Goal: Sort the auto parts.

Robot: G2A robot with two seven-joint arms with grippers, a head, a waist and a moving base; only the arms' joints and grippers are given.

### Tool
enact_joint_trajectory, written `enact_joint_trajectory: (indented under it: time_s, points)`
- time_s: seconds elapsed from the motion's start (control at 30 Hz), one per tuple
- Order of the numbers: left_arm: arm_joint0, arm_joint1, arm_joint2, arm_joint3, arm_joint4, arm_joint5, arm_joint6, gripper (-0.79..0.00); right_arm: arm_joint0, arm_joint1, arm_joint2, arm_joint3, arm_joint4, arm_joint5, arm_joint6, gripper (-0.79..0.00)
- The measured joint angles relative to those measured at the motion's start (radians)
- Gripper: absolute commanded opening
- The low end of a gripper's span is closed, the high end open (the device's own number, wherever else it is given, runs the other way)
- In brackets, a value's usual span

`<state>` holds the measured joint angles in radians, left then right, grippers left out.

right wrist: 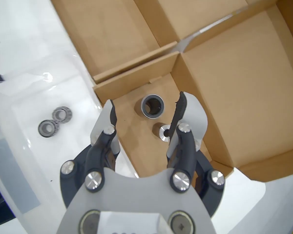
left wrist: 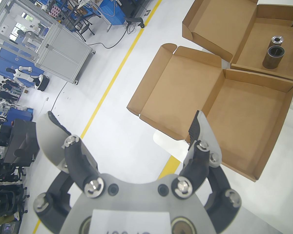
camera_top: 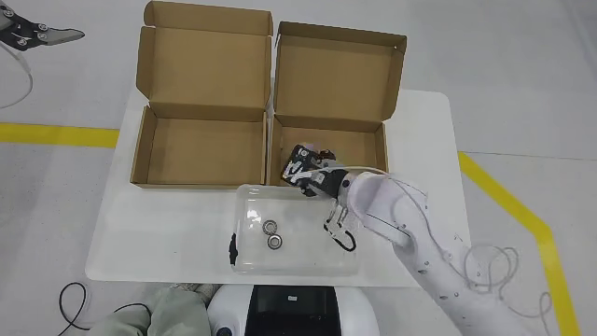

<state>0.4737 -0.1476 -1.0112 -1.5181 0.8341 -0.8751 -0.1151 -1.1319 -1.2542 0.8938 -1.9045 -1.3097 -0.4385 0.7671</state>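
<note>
Auto parts (camera_top: 270,226) sit in two places; two bearings (right wrist: 47,128) lie flat and touching each other in the clear tray (camera_top: 298,254), which rests at the near edge of the table (camera_top: 424,131); a dark sleeve (right wrist: 152,109) and a small metal cylinder (right wrist: 164,132) stand upright in the near left corner of the right box (camera_top: 368,145), the cylinder just to the right of the sleeve. The left box (camera_top: 201,149) stands just beside the right one, both just beyond the tray, both with lids folded back on the far side. The right pincer (right wrist: 146,108) hangs over that near left corner, above the sleeve and cylinder, its jaws apart with nothing gripped between them; the left pincer (left wrist: 124,120) is well off to the far left, beyond the table and over the floor (left wrist: 107,49), its jaws spread wide and holding nothing.
</note>
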Motion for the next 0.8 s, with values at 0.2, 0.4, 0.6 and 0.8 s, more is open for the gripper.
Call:
enact_joint_trajectory:
  time_s: [0.2,0.4,0.6,0.8]
  points:
    - [0.000,0.000,0.000,0.000,0.000,0.000,0.000,0.000,-0.061,0.008,-0.032,-0.074,-0.048,-0.060,-0.054,-0.280]
    - [0.000,0.000,0.000,0.000,0.000,0.000,0.000,0.000,-0.134,0.019,-0.053,-0.093,-0.100,-0.089,-0.098,-0.296]
    - [0.000,0.000,0.000,0.000,0.000,0.000,0.000,0.000,-0.178,0.024,-0.074,-0.052,-0.111,-0.109,-0.161,-0.302]
    - [0.000,0.000,0.000,0.000,0.000,0.000,0.000,0.000,-0.184,0.021,-0.104,-0.019,-0.128,-0.100,-0.199,-0.332]
